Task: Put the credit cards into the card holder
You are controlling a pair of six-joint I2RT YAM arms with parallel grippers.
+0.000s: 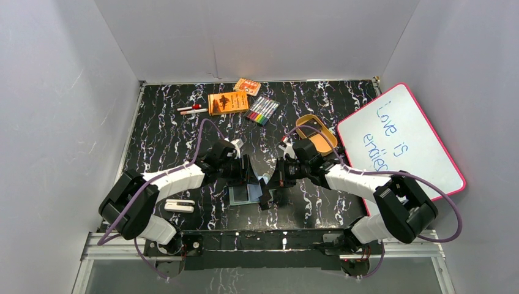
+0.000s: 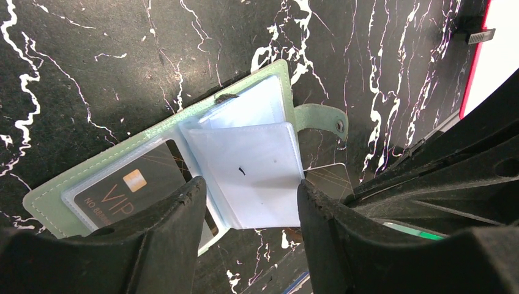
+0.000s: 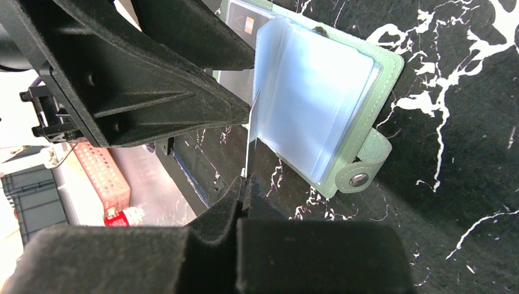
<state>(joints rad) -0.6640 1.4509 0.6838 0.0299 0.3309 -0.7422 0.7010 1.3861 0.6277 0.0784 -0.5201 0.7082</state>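
The sage-green card holder (image 2: pixel 159 125) (image 1: pixel 240 196) lies open on the black marbled table, near the front between both arms. One dark credit card marked VIP (image 2: pixel 131 187) sits in its left sleeve. The pale blue sleeves (image 2: pixel 251 156) stand partly lifted. My left gripper (image 2: pixel 248 196) is open, its fingertips on either side of the near edge of one sleeve. My right gripper (image 3: pixel 243 182) is shut on a second dark credit card (image 3: pixel 248 138), seen edge-on there. This card's far edge (image 2: pixel 327 179) meets the side of the sleeve by the snap tab (image 3: pixel 358 179).
At the back lie two orange boxes (image 1: pixel 227 102) (image 1: pixel 247 86), a pack of markers (image 1: pixel 263 109) and pens (image 1: pixel 193 109). A tan oval tray (image 1: pixel 316 131) and a whiteboard (image 1: pixel 401 141) are on the right. A small white object (image 1: pixel 179 205) lies by the left arm.
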